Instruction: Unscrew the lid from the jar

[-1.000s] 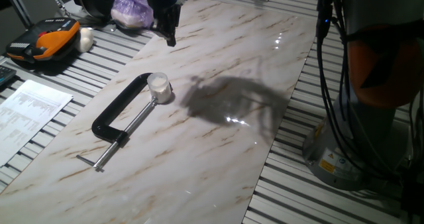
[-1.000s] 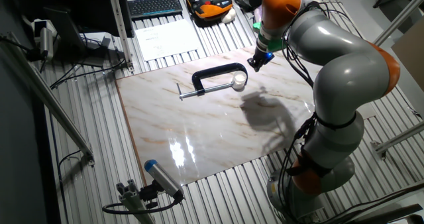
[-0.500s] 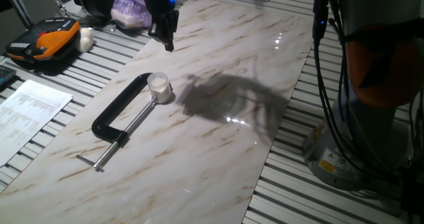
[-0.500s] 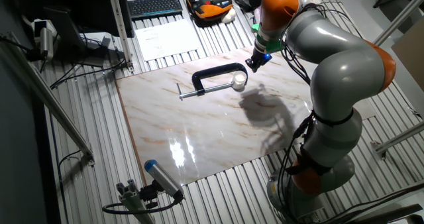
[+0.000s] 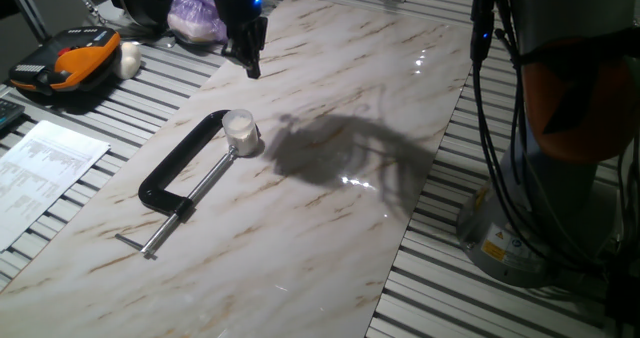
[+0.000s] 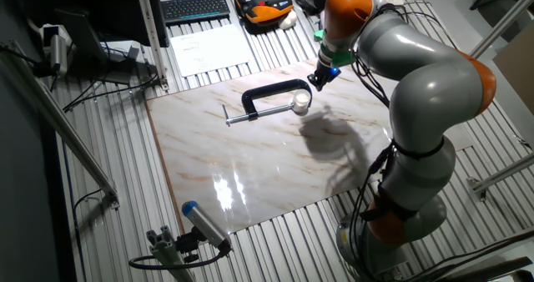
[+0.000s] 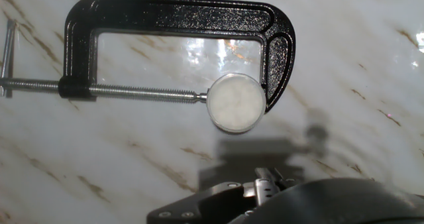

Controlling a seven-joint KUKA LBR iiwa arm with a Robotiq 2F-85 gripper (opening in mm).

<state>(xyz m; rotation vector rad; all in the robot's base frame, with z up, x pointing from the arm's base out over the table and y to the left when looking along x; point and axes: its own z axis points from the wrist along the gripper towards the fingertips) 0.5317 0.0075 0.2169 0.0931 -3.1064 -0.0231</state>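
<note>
**Gripper hovering above the clamped jar**

In one fixed view you see the gripper [image 5: 250, 66] hanging in the air over the far part of the marble tabletop [image 5: 330, 228], well apart from the jar [image 5: 241, 136]. The jar stands upright with its white contents showing, pinched in the mouth of a black C-clamp [image 5: 180, 178] that lies flat on the marble. The fingers look close together, but you cannot tell from here whether they touch. An orange-and-black case [image 5: 65, 66] and a white lump [image 5: 130, 58] sit on the ribbed bench to the left, beside a printed sheet [image 5: 45, 173].

In the other fixed view you find the gripper [image 6: 317, 78] just beyond the jar [image 6: 300, 105], above it and not touching; the fingers' state stays unclear.

In the hand view you look straight down on the jar [image 7: 236, 102], held between the clamp's screw tip [image 7: 199, 97] and the clamp's frame [image 7: 275, 58]. The fingers show only in part, beside dark housing at the bottom edge
</note>
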